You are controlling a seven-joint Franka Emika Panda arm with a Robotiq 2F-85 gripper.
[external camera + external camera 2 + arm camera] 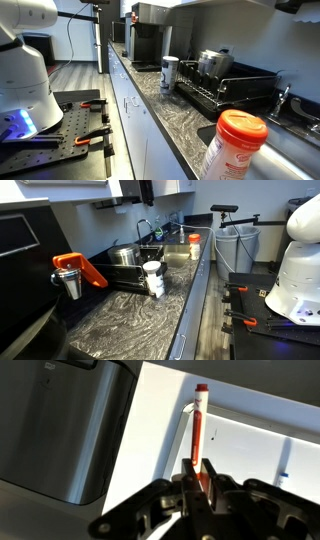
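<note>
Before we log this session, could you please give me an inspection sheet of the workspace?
Surface: dark speckled counter, carrying kitchenware.
Job's things: red marker, upright in front of a white cabinet door, near the corner of a grey-framed whiteboard.
Clutter: dish rack holding a pot; white jar; orange-lidded bottle; coffee machine.
End effector: shows only in the wrist view, apparently shut on the marker's lower end.
Cables: some seen in the exterior views.
Surroundings: sink, bins, robot base, orange-handled clamps on a black plate.
</note>
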